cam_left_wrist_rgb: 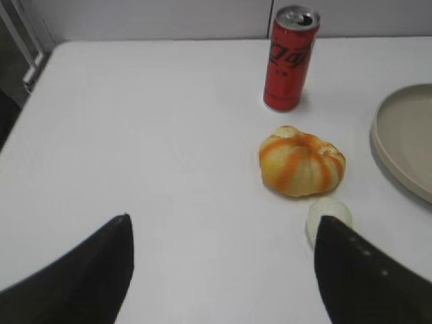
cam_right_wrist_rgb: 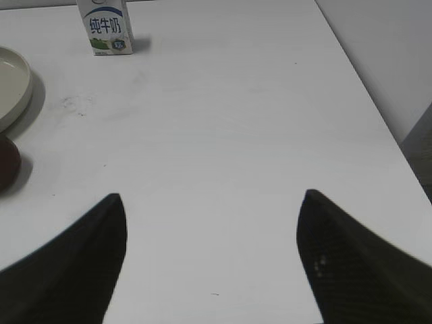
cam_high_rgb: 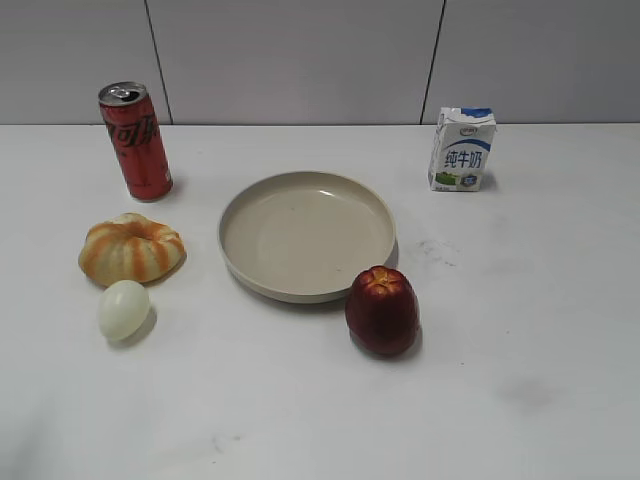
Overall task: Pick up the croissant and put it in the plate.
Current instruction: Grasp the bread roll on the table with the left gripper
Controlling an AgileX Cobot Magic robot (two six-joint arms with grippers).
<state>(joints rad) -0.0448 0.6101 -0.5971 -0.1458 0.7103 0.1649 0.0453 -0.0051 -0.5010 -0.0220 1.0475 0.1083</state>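
The croissant [cam_high_rgb: 131, 250], orange and cream striped with ridges, lies on the white table left of the plate [cam_high_rgb: 240, 215]; it also shows in the left wrist view [cam_left_wrist_rgb: 302, 162]. The beige plate is empty, with its rim at the right edge of the left wrist view [cam_left_wrist_rgb: 405, 128] and the left edge of the right wrist view [cam_right_wrist_rgb: 17, 88]. My left gripper [cam_left_wrist_rgb: 223, 226] is open and empty, above bare table, short of the croissant. My right gripper [cam_right_wrist_rgb: 212, 202] is open and empty over bare table on the right. Neither gripper shows in the exterior view.
A pale egg [cam_high_rgb: 123, 309] lies just in front of the croissant. A red cola can [cam_high_rgb: 135, 141] stands behind it. A dark red apple [cam_high_rgb: 382, 310] sits at the plate's front right rim. A milk carton [cam_high_rgb: 462, 149] stands at the back right.
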